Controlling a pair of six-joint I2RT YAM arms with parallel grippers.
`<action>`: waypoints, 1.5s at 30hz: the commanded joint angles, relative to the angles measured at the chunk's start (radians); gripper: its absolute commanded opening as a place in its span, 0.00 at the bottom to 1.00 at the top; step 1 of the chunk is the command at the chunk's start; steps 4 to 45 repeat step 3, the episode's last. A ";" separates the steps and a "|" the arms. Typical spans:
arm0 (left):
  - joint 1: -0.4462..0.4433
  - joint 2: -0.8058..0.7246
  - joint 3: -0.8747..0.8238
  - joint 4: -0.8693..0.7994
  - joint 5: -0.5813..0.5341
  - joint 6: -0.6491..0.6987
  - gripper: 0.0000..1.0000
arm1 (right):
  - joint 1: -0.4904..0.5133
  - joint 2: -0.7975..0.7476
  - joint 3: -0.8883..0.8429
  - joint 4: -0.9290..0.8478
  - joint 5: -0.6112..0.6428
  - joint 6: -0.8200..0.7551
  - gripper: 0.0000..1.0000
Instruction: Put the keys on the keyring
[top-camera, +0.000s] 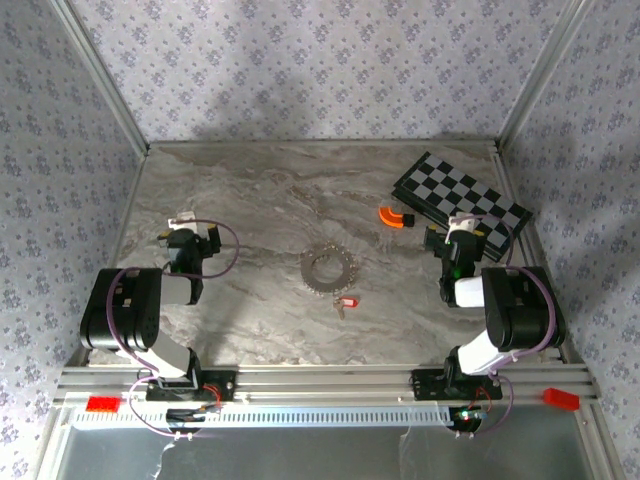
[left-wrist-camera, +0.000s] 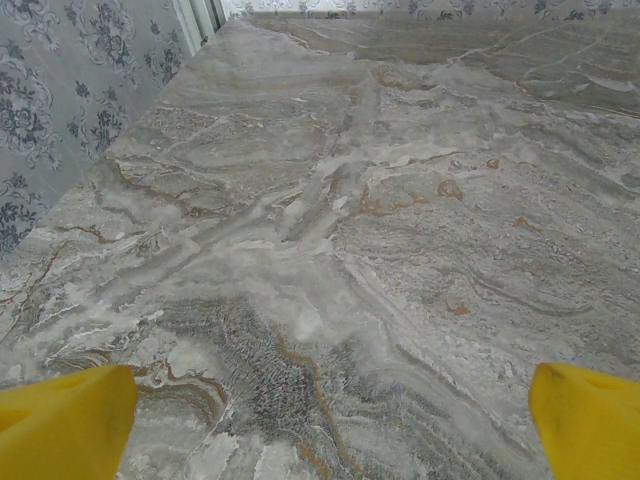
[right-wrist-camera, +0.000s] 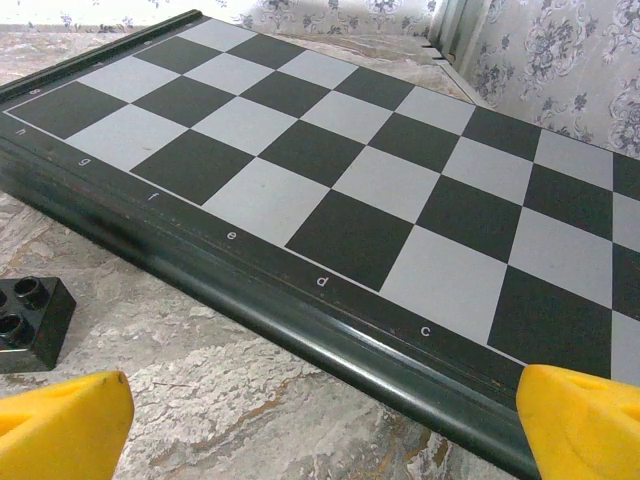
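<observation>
The keyring (top-camera: 328, 270), a silvery ring fringed with small keys like a toothed cog, lies flat at the middle of the marble table (top-camera: 260, 190). Just below and right of it lies the red-headed key (top-camera: 348, 301), apart from the ring. My left gripper (top-camera: 190, 226) hovers over the table's left side, well away from both, open, its yellow fingertips (left-wrist-camera: 70, 425) wide apart over bare marble. My right gripper (top-camera: 463, 228) is at the right, open, its yellow fingertips (right-wrist-camera: 580, 425) spread before the chequered board's near edge.
A black-and-white chequered board (top-camera: 460, 200) lies at the back right. An orange curved piece (top-camera: 392, 217) with a small black brick (right-wrist-camera: 30, 322) sits left of it. Walls close the table at the back and both sides.
</observation>
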 joint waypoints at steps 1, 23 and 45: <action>0.004 -0.005 0.017 0.005 0.009 -0.014 1.00 | 0.003 -0.001 0.018 0.000 -0.001 0.012 1.00; 0.005 -0.005 0.018 0.005 0.009 -0.014 1.00 | 0.003 -0.001 0.016 0.007 0.003 0.010 1.00; 0.005 -0.005 0.018 0.005 0.009 -0.014 1.00 | 0.003 -0.001 0.016 0.007 0.003 0.010 1.00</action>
